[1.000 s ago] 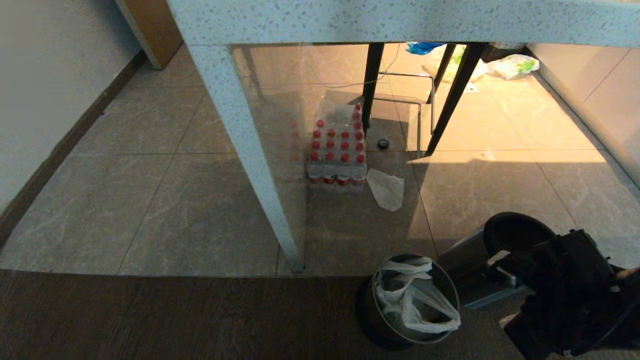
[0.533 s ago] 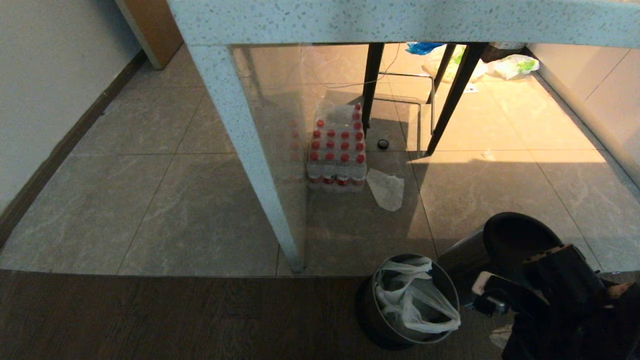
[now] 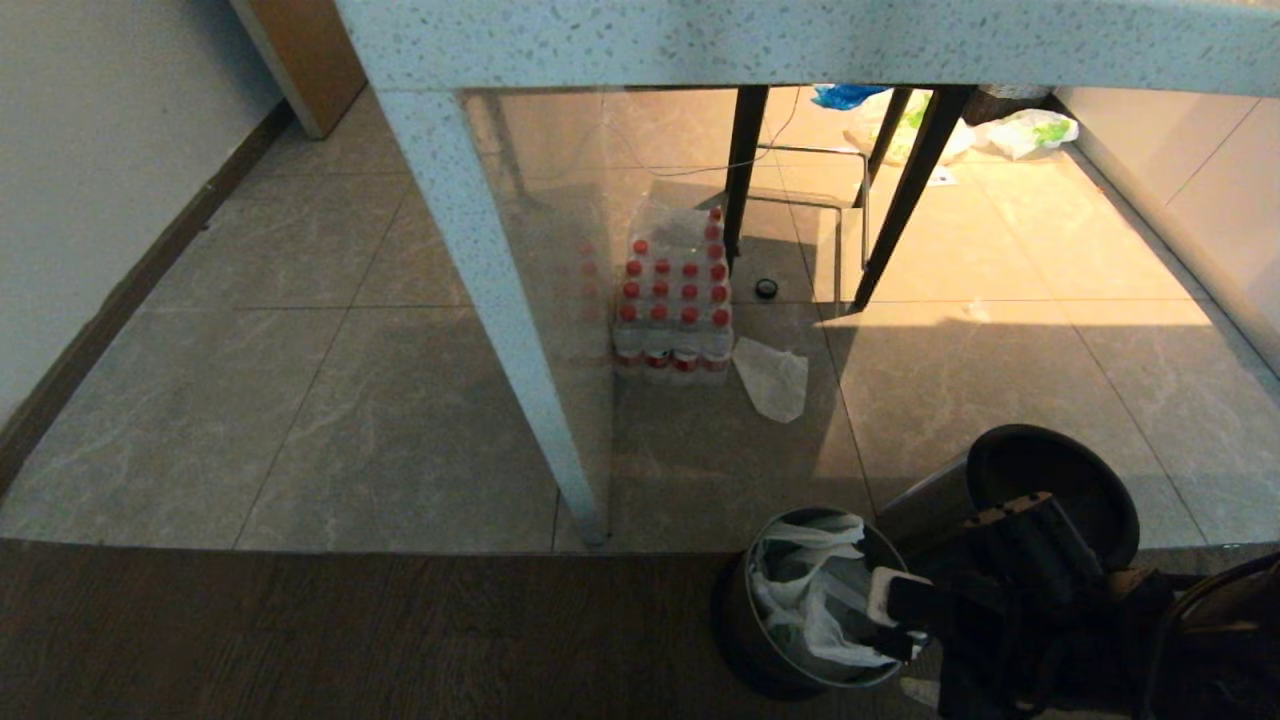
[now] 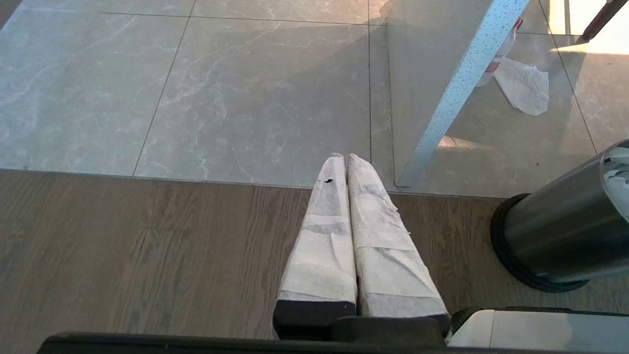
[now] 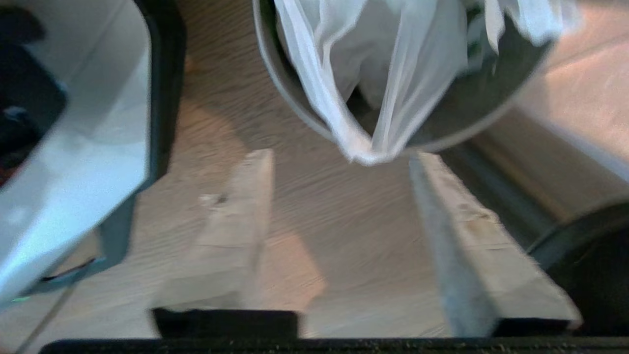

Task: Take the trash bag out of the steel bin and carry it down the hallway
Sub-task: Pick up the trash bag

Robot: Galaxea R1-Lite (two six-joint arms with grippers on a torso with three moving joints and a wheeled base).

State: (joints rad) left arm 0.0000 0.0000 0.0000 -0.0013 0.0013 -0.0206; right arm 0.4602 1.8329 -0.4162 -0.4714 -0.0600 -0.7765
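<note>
The steel bin (image 3: 737, 612) stands on the dark wood floor at the lower right of the head view. The crinkly white trash bag (image 3: 808, 598) sits inside it, and one loop handle hangs over the rim. My right gripper (image 3: 888, 616) is at the bin's right rim, open and empty. In the right wrist view the right gripper (image 5: 339, 156) has its taped fingers (image 5: 245, 216) spread either side of the trash bag's (image 5: 366, 73) hanging loop, just short of it, at the steel bin's rim (image 5: 290, 110). My left gripper (image 4: 344, 158) is shut, parked over the wood floor left of the steel bin (image 4: 560, 231).
A second steel bin (image 3: 925, 510) with a black rim lies tilted just behind my right arm. A speckled table leg (image 3: 500, 330), a pack of red-capped bottles (image 3: 675, 300), a small flat white bag (image 3: 772, 378) and black chair legs (image 3: 900, 190) stand on the tiles beyond.
My right arm has swung left from beside the tilted bin to the rim of the bin with the bag, and its fingers now stand spread. The bag and both bins have not moved.
</note>
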